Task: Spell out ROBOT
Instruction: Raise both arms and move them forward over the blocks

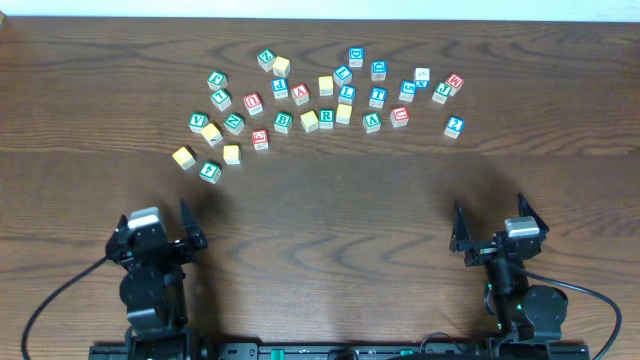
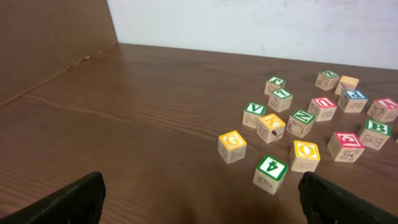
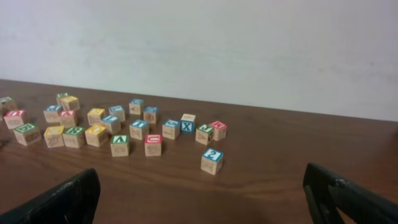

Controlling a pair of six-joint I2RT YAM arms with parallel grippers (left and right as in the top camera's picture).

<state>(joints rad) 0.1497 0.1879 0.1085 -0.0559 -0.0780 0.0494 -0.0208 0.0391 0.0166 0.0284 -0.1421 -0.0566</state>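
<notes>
Several wooden letter and number blocks lie scattered across the far half of the table (image 1: 330,210). A green R block (image 1: 326,117) and a green B block (image 1: 283,122) sit near the middle of the cluster. The B block also shows in the left wrist view (image 2: 375,132). My left gripper (image 1: 157,216) (image 2: 202,199) is open and empty at the near left. A green 4 block (image 2: 271,173) lies just ahead of its right finger. My right gripper (image 1: 490,212) (image 3: 202,199) is open and empty at the near right. A blue 2 block (image 3: 212,160) is the nearest block ahead of it.
A yellow G block (image 2: 232,146) and another yellow block (image 2: 304,155) lie at the cluster's near left edge. The 2 block (image 1: 454,126) stands apart at the right. A white wall (image 3: 249,50) runs behind the table's far edge.
</notes>
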